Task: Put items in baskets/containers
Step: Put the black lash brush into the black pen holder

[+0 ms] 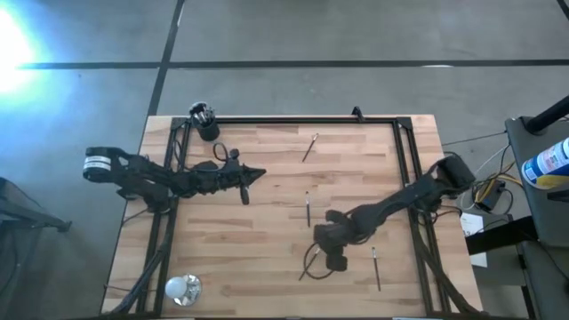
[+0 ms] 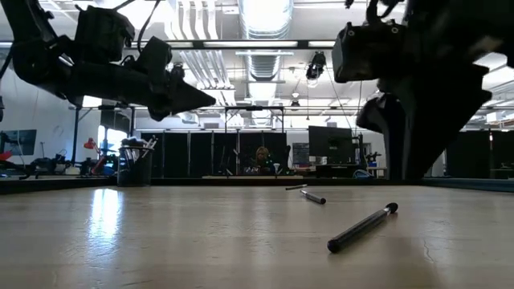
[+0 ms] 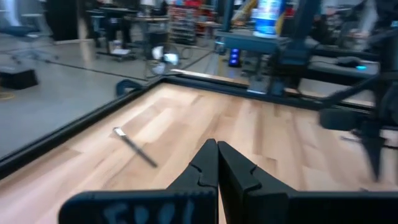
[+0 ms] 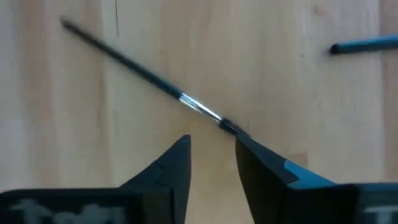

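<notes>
- Nearest the low camera, a dark makeup brush (image 2: 362, 227) lies on the wooden table (image 1: 267, 249).
- Right end effector (image 4: 211, 155) hovers slightly open, empty, over that same brush (image 4: 149, 81), partly hiding its tip.
- Left end effector (image 3: 216, 163) is closed, empty, raised.
- Black cup (image 1: 206, 125) stands at the far-left corner.

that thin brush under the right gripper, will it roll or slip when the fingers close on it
The brush is a slim round rod lying flat on smooth wood, so a nudge would probably roll it. It looks stiff and very light. The right gripper is open, but the brush lies slanted across the gap near its tip end, so it may pivot or squirt out.
</notes>
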`<action>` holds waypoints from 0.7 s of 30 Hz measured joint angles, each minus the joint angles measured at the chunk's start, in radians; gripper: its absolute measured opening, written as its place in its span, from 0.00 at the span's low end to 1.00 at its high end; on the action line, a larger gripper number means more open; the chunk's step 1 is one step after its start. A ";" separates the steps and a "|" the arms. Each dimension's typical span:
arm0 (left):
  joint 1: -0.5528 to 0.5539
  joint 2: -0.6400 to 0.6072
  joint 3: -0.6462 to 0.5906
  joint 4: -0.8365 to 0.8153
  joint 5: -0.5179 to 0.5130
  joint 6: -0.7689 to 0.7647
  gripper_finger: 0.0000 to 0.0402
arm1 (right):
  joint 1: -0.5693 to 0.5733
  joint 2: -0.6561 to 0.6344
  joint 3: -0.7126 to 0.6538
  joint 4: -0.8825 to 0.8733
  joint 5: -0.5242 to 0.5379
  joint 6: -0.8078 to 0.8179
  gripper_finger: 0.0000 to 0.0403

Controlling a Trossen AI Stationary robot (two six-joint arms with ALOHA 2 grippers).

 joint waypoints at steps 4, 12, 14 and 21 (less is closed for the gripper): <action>0.000 0.000 0.013 0.000 0.034 -0.007 0.00 | 0.000 0.053 0.086 -0.120 0.034 -0.186 0.34; 0.000 0.000 0.018 -0.004 0.055 -0.022 0.00 | -0.003 0.128 0.144 -0.137 0.031 -0.375 0.29; 0.000 0.000 0.018 -0.009 0.060 -0.022 0.00 | -0.003 0.139 0.144 -0.139 0.027 -0.400 0.26; 0.000 0.000 0.049 -0.099 0.075 -0.029 0.00 | -0.010 0.148 0.130 -0.160 0.026 -0.439 0.17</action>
